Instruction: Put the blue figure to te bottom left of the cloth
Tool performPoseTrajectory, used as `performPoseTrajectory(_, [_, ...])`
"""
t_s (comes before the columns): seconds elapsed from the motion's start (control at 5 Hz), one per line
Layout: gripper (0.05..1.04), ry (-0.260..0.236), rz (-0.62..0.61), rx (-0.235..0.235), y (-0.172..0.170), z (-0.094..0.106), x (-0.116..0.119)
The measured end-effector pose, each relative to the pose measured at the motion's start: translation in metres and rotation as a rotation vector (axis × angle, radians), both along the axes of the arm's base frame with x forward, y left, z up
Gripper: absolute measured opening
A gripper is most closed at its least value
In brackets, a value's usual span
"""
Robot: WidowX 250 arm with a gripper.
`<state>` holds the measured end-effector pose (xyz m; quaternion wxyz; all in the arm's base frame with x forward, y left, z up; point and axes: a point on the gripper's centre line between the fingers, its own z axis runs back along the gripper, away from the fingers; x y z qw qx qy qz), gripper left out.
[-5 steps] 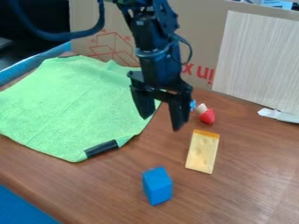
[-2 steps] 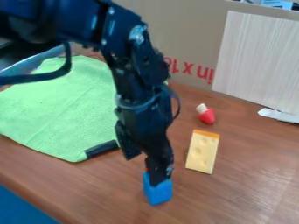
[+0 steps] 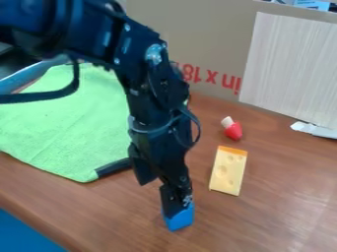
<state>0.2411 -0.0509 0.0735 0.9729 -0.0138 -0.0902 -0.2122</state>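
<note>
The gripper point(image 3: 158, 198) is low over the table at the lower middle, open, one finger well apart from the other. Its right-hand finger comes down over the upper part of the blue block point(image 3: 180, 221) and hides much of it; I cannot tell whether they touch. The left-hand finger is up and to the left of the block. To the upper left lies the green cloth point(image 3: 66, 125), flat on the wooden table point(image 3: 263, 216), partly covered by the arm.
A yellow cheese slice point(image 3: 228, 171) lies right of the arm, with a small red and white toy point(image 3: 231, 129) behind it. A cardboard wall point(image 3: 217, 39) and a pale board point(image 3: 289, 69) stand at the back. A black strip point(image 3: 113, 168) is on the cloth's near corner.
The arm has come forward and down from beside the cloth to the blue block, then dropped slightly lower, covering more of it. The block has stayed in place.
</note>
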Motion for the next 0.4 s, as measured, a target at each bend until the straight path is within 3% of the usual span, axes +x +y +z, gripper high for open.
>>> performPoseTrajectory(0.4, [0.949,0.046,0.018,0.034,0.001,-0.023,0.003])
